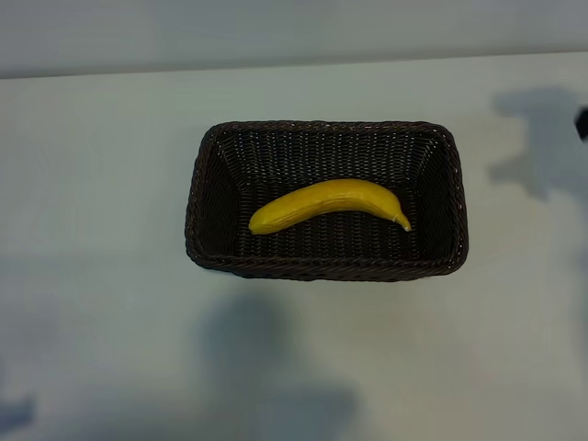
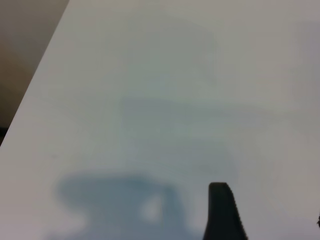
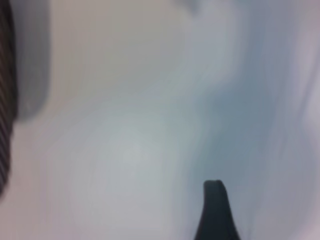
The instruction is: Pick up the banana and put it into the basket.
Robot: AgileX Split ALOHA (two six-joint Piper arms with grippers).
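White tabletop [image 1: 101, 184] fills the near part of the exterior view, with soft grey shadows on it. Farther in, at the middle, stands the basket [image 1: 326, 266], dark brown wicker with a braided rim, its long side across the view. Inside it lies the banana [image 1: 326, 204], bright yellow and curved, flat on the woven floor. Its blunt end points to the left side of the view and its small stem tip to the right, near the right wall. Nothing touches the banana.

At the right edge of the exterior view, beyond the basket, only a small dark part of the right arm [image 1: 582, 122] shows, well apart from the basket. In the right wrist view one dark finger [image 3: 215, 210] is seen above the bare tabletop, and the wicker wall of the basket shows at the side. The right fingers are apart and hold nothing.

The left gripper is over bare tabletop too; one dark finger [image 2: 224, 212] shows in its wrist view. Its fingers are also apart and empty.
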